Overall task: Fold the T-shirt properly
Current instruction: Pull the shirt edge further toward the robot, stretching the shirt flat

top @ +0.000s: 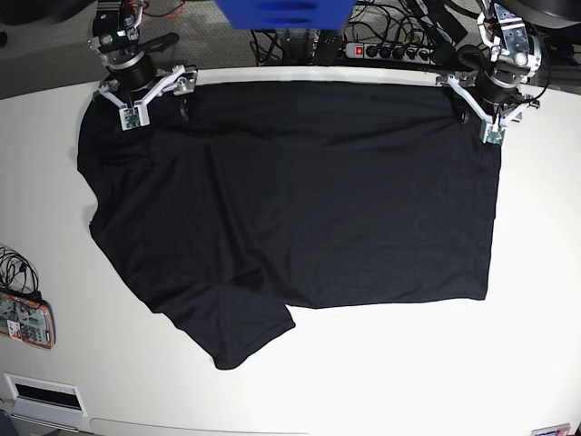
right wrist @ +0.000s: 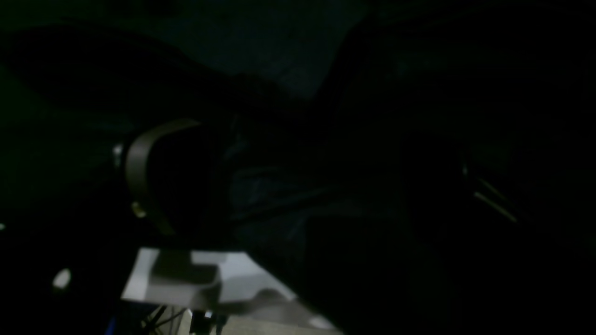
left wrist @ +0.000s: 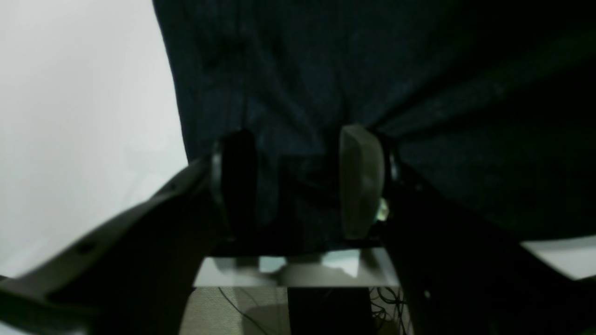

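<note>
The black T-shirt (top: 300,200) lies spread flat on the white tabletop (top: 408,363), one sleeve pointing toward the near edge. At its far edge, the left hand (left wrist: 298,186) hovers part open above the cloth. The right hand (top: 154,95) stands wide at the opposite far corner, cloth lying between its fingers.

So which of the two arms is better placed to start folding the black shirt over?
Probably the left gripper: its fingers are already part closed above the black cloth T-shirt. The right gripper sits wide at the hem corner.
</note>
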Motion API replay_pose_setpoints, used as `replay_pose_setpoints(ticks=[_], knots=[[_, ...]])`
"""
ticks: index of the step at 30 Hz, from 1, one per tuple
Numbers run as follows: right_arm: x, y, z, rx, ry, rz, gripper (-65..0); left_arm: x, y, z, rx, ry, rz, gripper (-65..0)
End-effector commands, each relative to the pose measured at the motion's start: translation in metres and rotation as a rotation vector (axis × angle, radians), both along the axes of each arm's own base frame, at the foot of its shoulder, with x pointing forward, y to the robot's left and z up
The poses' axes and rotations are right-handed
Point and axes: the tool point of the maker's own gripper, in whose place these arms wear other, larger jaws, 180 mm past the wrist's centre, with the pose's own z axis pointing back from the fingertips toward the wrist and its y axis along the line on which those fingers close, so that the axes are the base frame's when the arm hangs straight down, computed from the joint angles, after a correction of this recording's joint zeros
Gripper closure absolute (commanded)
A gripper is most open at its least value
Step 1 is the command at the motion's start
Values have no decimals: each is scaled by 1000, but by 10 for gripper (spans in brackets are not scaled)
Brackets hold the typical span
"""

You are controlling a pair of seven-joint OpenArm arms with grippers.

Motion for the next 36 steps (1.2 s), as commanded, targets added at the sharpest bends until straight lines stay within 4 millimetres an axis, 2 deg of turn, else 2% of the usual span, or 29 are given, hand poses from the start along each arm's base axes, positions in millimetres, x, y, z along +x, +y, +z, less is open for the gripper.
replay_pose_setpoints(ticks=[1,6,10,21,22,25,27,30,36], knots=[[-42,-13,-25,-98,206,31,-621,-51,23,-15,113,236,22,-285],[-44,-13,-26,-98,212,31,-621,-49,21,-13,114,225,20,-285],[-62,-14,-28,-100,245,32,-621,-49,21,-13,113,225,18,-285],[-63,-13,-29,-98,252,33,-621,-44,20,-12,110,216,16,-285],[-63,-13,-29,-98,252,33,-621,-43,20,-12,111,211,16,-285],[-63,-11,-29,-96,253,36,-621,-20,19,-1,120,151,11,-285],[-57,-5,-27,-87,238,50,-621,-10,18,8,130,117,2,-285],[-35,2,-14,-90,181,69,-621,2,15,22,143,70,-11,-285],[-20,7,5,-105,143,89,-621,17,-2,42,135,-12,-13,-285]])
